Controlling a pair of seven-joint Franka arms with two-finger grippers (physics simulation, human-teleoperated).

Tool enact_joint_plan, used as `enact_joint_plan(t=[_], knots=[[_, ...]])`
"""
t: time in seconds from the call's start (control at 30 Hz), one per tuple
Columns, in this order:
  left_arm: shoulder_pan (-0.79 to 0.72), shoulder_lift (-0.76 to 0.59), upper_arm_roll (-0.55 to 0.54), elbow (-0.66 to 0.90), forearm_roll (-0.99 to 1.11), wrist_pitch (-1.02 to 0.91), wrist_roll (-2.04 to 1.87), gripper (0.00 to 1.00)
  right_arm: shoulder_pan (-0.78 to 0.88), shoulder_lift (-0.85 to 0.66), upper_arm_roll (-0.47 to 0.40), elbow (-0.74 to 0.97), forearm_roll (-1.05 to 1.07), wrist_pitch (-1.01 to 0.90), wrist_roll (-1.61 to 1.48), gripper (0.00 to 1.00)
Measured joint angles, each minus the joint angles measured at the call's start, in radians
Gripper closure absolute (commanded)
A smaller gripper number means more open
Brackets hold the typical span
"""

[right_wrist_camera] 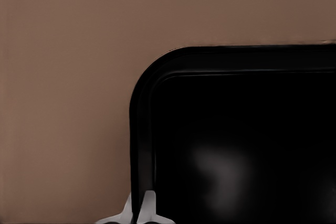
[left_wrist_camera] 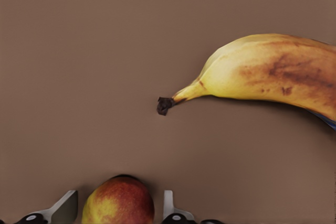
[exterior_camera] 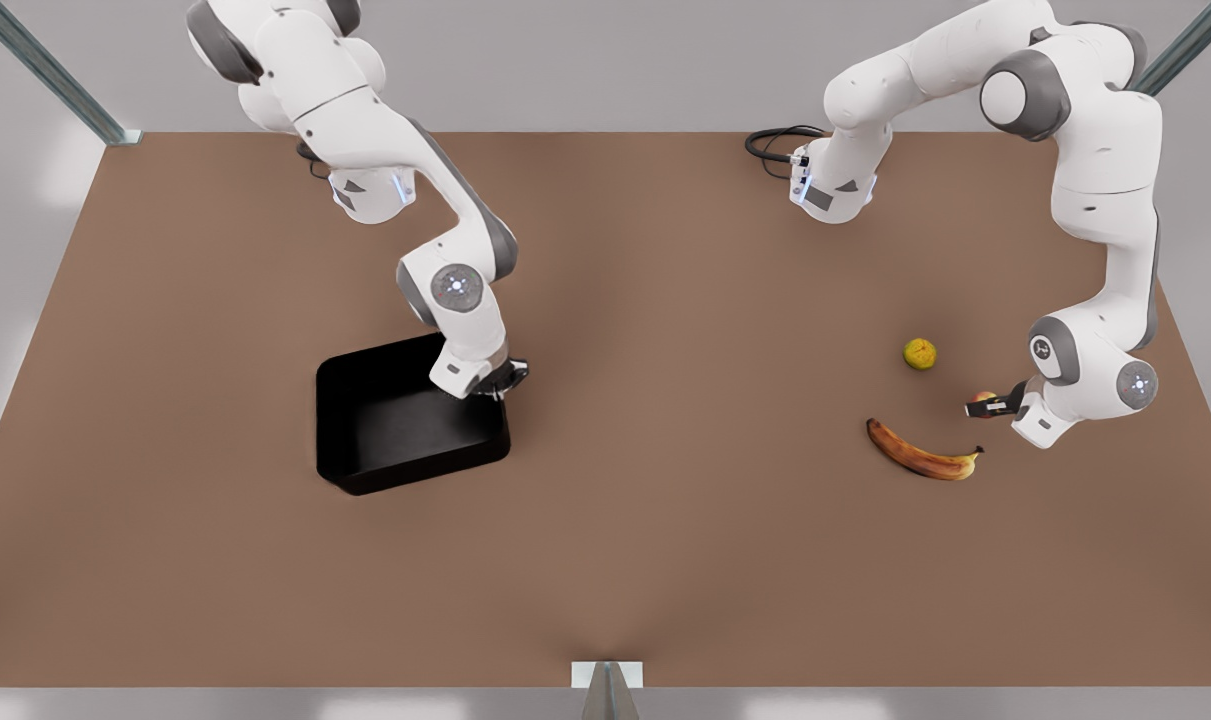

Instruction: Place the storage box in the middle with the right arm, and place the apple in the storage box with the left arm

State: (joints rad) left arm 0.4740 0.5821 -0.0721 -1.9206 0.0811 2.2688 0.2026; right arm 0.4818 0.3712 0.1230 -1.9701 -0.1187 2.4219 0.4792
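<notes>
Now my right tool (exterior_camera: 497, 385) pinches the black plastic storage box's (exterior_camera: 405, 420) wall; I should drag it slowly. My left tool (exterior_camera: 985, 403) brackets the small red apple (left_wrist_camera: 118, 201), fingers (left_wrist_camera: 169, 204) not yet touching.

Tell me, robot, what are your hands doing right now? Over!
Right gripper shut on the storage box wall. Left gripper around the apple, fingers not yet touching. Box sits toward the front view's left. Banana close beside the apple.

A simulated robot test cell: a bare brown tabletop (exterior_camera: 605, 560) against plain grey walls, metal frame struts (exterior_camera: 50, 70) at the corners, two white arms mounted at the far edge.
</notes>
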Motion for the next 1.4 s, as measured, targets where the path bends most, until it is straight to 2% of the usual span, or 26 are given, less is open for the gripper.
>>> enact_joint_plan(t=[0.27, 0.33, 0.6, 0.73, 0.97, 1.0, 1.03, 1.23, 1.27, 1.3, 1.33, 1.4], knots=[[-0.002, 0.01, 0.0, 0.0, 0.001, 0.014, 0.001, 0.26, 0.173, 0.128, -0.037, 0.199, -0.007, 0.004, 0.256, 0.79], [-0.002, 0.01, 0.0, -0.001, 0.001, 0.015, 0.001, 0.33, 0.215, 0.159, -0.038, 0.254, -0.007, 0.001, 0.331, 0.79], [-0.002, 0.01, 0.0, 0.0, 0.001, 0.014, 0.0, 0.33, 0.371, 0.236, -0.071, 0.376, -0.011, -0.003, 0.586, 0.79], [-0.002, 0.008, 0.0, 0.0, 0.0, 0.011, 0.001, 0.33, 0.4, 0.294, -0.075, 0.478, -0.009, 0.0, 0.631, 0.79], [-0.002, -0.005, 0.0, -0.002, 0.001, 0.004, 0.001, 0.33, 0.439, 0.486, -0.086, 0.727, -0.007, 0.056, 0.657, 0.79], [-0.002, -0.003, 0.0, -0.002, 0.001, 0.005, 0.001, 0.33, 0.439, 0.486, -0.086, 0.727, -0.008, 0.059, 0.656, 0.43], [-0.002, 0.001, 0.0, -0.002, 0.001, 0.005, 0.002, 0.33, 0.448, 0.486, -0.098, 0.725, -0.018, 0.057, 0.656, 0.0], [0.001, -0.008, 0.0, -0.016, 0.003, -0.002, 0.005, 0.32, 0.454, 0.451, -0.114, 0.713, -0.018, 0.052, 0.644, 0.0], [0.0, -0.008, 0.0, -0.02, 0.004, -0.002, 0.005, 0.25, 0.45, 0.405, -0.114, 0.707, -0.015, 0.04, 0.639, 0.0], [0.002, -0.012, 0.0, -0.021, 0.005, -0.002, 0.005, 0.21, 0.442, 0.315, -0.112, 0.661, -0.015, -0.025, 0.636, 0.0], [0.0, -0.013, 0.0, -0.021, 0.006, -0.003, 0.006, 0.2, 0.431, 0.219, -0.1, 0.644, -0.011, -0.175, 0.584, 0.0], [0.0, -0.012, 0.0, -0.023, 0.007, -0.007, 0.006, 0.18, 0.289, -0.044, -0.026, 0.573, 0.029, -0.56, 0.26, 0.0]])
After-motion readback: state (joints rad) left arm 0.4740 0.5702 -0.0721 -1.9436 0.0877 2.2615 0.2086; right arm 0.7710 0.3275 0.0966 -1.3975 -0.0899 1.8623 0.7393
